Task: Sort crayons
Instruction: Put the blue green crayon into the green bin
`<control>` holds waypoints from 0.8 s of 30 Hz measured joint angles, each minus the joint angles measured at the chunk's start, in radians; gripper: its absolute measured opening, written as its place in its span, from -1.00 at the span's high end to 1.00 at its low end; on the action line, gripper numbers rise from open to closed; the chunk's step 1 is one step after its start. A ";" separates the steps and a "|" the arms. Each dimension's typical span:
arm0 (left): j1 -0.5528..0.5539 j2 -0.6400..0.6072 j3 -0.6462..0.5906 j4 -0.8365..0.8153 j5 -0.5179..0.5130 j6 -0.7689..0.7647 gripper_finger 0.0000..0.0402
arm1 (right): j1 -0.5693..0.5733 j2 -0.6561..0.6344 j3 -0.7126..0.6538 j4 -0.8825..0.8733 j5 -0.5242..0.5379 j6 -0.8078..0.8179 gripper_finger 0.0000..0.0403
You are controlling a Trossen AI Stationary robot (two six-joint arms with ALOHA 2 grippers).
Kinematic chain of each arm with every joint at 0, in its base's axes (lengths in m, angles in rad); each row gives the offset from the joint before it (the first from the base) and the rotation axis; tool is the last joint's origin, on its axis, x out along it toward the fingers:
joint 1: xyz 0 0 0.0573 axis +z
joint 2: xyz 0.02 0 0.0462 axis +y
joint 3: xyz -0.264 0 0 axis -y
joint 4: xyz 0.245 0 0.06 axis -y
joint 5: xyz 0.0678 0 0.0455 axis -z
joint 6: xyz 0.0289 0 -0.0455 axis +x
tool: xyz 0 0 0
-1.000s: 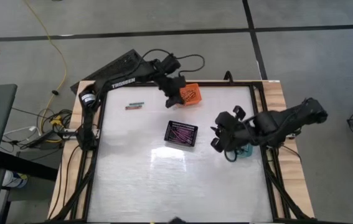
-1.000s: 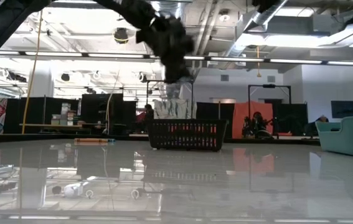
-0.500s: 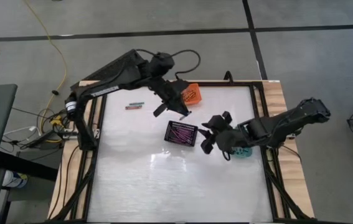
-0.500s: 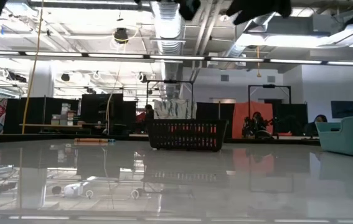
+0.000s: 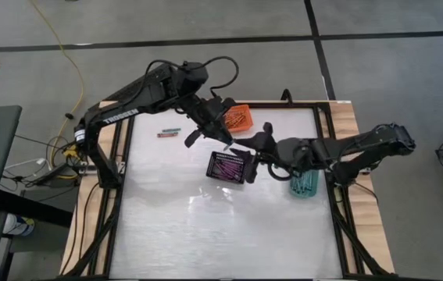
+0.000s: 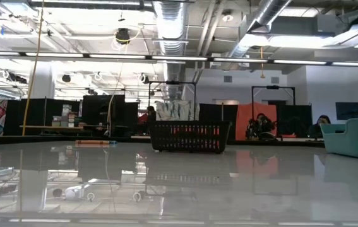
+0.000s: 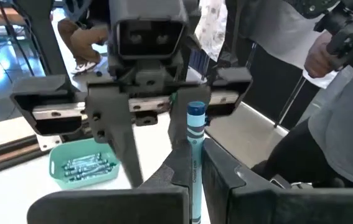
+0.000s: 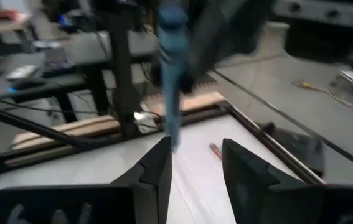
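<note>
My left gripper (image 5: 226, 146) hangs above the black basket (image 5: 227, 166) at mid-table, shut on a teal-blue crayon (image 7: 195, 144). My right gripper (image 5: 246, 152) faces it from the table's right, nearly level and open. In the left wrist view its two fingers (image 7: 177, 121) stand apart, and the crayon's free end (image 7: 195, 112) is beside one of them. In the blurred right wrist view the crayon (image 8: 170, 81) hangs over one finger of my right gripper (image 8: 192, 155). Both grippers are above the low view. My left gripper pinches the crayon's lower part (image 7: 194, 177) between its two fingers (image 7: 223, 171). It comes slanting from the table's left and far side. The crayon sticks out past the fingertips toward my right gripper, lifted clear above the black basket. My right gripper: whether one finger touches the crayon's free end, I cannot tell.
An orange basket (image 5: 237, 117) with crayons stands near the far edge. The black basket holds purple ones. A teal basket (image 5: 303, 183) with crayons stands at the right. Loose crayons (image 5: 169, 133) lie at the far left. People stand beyond the table (image 7: 325, 118).
My left gripper has left the orange basket and gone up and toward the near edge, over the black basket, rolling as it went; it rose out of the low view. My right gripper has left the teal basket, tipped up to nearly level and gone left toward my left gripper.
</note>
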 joint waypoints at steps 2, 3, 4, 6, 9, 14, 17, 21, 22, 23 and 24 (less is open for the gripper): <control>-0.001 -0.001 0.000 0.006 0.000 0.000 1.00 | -0.010 0.000 0.000 0.032 -0.028 -0.020 0.32; -0.004 -0.001 0.000 0.015 0.001 -0.004 1.00 | -0.014 0.000 0.000 0.042 -0.036 -0.023 0.32; -0.005 -0.001 0.000 0.026 0.004 -0.008 1.00 | -0.018 0.000 0.000 0.052 -0.039 -0.027 0.32; -0.010 -0.001 0.000 0.038 0.003 -0.009 1.00 | -0.027 0.000 0.000 0.082 -0.055 -0.051 0.32; -0.017 -0.001 0.000 0.055 -0.001 -0.009 1.00 | -0.038 0.000 -0.001 0.143 -0.110 -0.093 0.32; -0.020 -0.001 0.000 0.076 -0.003 -0.010 1.00 | -0.049 0.001 -0.001 0.144 -0.124 -0.098 0.42; -0.019 -0.001 0.000 0.075 -0.007 -0.009 1.00 | -0.051 0.001 -0.001 0.146 -0.123 -0.104 0.60; -0.019 -0.001 0.000 0.069 -0.023 -0.003 1.00 | -0.054 0.001 -0.001 0.138 -0.126 -0.108 0.92; -0.019 -0.001 0.000 0.068 -0.023 -0.002 1.00 | -0.054 0.001 -0.001 0.138 -0.126 -0.108 0.95; -0.018 -0.001 0.000 0.067 -0.023 -0.004 1.00 | -0.055 0.001 -0.001 0.138 -0.125 -0.104 0.95; -0.018 -0.001 0.000 0.065 -0.024 -0.007 1.00 | -0.055 0.001 -0.001 0.137 -0.125 -0.098 0.95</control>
